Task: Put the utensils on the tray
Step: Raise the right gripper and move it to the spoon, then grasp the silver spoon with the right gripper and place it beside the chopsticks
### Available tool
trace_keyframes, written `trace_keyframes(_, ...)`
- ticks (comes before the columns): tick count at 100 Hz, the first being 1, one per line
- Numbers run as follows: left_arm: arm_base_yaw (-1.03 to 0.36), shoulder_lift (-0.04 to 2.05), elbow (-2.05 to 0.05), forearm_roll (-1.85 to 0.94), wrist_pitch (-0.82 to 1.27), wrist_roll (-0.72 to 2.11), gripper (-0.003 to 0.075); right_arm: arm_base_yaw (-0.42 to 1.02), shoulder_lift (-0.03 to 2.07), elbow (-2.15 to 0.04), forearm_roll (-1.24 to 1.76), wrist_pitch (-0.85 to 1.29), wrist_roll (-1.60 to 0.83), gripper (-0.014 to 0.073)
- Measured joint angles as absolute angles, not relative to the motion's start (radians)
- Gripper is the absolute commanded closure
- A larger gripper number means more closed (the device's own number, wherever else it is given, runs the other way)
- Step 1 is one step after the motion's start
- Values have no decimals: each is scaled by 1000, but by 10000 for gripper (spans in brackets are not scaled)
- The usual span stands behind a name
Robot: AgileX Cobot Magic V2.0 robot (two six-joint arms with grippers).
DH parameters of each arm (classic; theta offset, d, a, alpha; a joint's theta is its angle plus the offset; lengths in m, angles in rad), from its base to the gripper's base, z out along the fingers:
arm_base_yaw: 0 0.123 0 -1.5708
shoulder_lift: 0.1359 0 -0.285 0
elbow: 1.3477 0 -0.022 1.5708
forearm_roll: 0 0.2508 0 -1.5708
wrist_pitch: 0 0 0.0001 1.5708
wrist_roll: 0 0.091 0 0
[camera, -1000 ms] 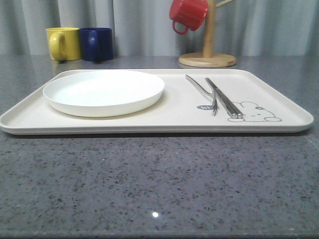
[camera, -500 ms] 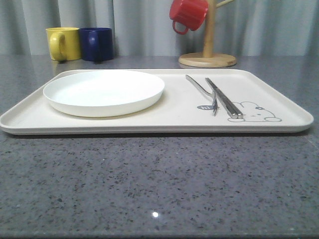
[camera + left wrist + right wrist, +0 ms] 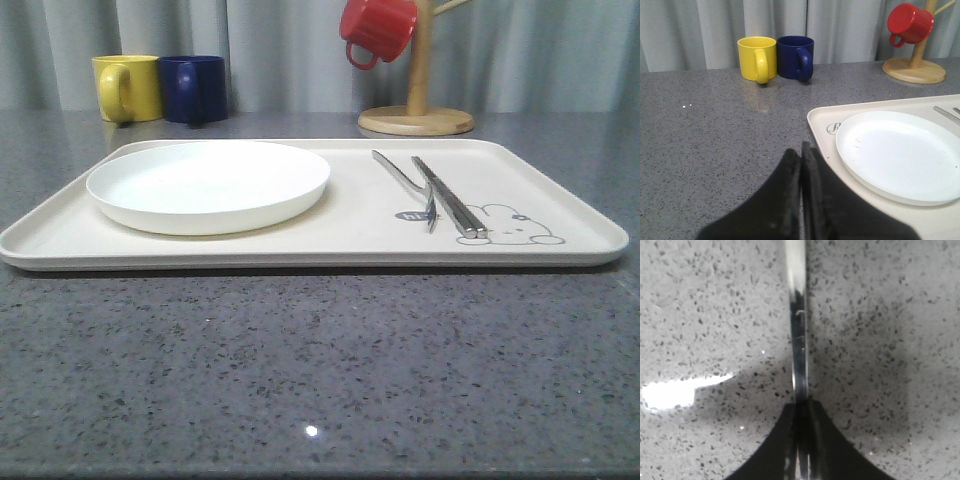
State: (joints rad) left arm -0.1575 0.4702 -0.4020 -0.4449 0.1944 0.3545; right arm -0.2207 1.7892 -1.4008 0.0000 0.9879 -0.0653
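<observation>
Nothing has moved in the front view across the last second: the tray (image 3: 560,205) sits where it was on the grey speckled surface (image 3: 320,370), with the white plate (image 3: 208,183) on its left half and the fork (image 3: 405,185) and chopsticks (image 3: 448,195) lying side by side on its right half, their near ends beside the rabbit drawing.

In the right wrist view, the right claw (image 3: 801,407) is pressed together on a slim shiny metal handle (image 3: 797,315) that runs away from the fingertips over bare stone. I judge it to be the spoon, though its bowl is out of sight. Whether it rests on the stone or hangs just above it I cannot tell. The left claw (image 3: 801,155) is closed on nothing, hovering near the tray's corner by the plate.

The risk lies in that thin grip. The claw holds a smooth, narrow handle partway along, so the utensil may swing or slide out during the carry, more so if the arm turns sharply. A spoon hanging low could also catch the tray's raised rim on the way in. On release it could land across the fork or chopsticks and knock them askew, or strike the plate, if set down too close.
</observation>
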Motion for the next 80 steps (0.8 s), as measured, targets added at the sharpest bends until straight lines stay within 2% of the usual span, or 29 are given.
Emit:
trace_keyframes(19,-158,470,-402,-445,194,355,739,-221,1764,-1401,30,1002,-65,661)
trace_keyframes(41,-158,470,-402,-445,194,355,739,-176,1632,-1401,58,1018,-18,650)
trace_keyframes(80,-158,470,-402,-445,194,355,739,142,1545,-1368,65,975,141,650)
